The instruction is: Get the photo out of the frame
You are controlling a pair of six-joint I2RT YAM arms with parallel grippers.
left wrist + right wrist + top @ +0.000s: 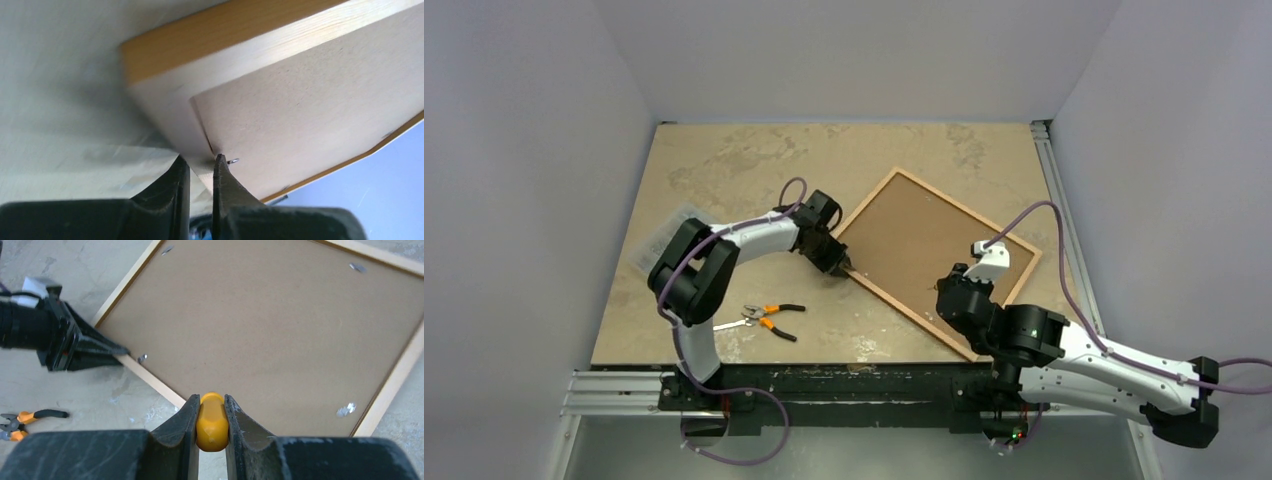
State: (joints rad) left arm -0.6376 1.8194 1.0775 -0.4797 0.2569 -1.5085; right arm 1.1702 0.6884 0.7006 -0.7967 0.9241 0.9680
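Observation:
The orange-brown wooden frame (969, 209) lies face down, turned diagonally, at mid-right of the table. The photo's plain brown board back (924, 240) fills it; the picture side is hidden. Small metal tabs (346, 410) sit along the board's edges. My left gripper (842, 266) is shut on the frame's near-left moulding (165, 95), one finger outside and one at the board's edge beside a tab (232, 161). My right gripper (212, 399) hovers over the frame's near edge (150, 379), shut on a yellow handle-like piece (212, 420). The left gripper also shows in the right wrist view (122, 351).
Orange-handled pliers (764, 318) lie on the table near the front edge, left of the frame. A clear plastic parts box (664, 240) lies at the far left. Grey walls close in the table on three sides; a metal rail (624, 385) runs along the front.

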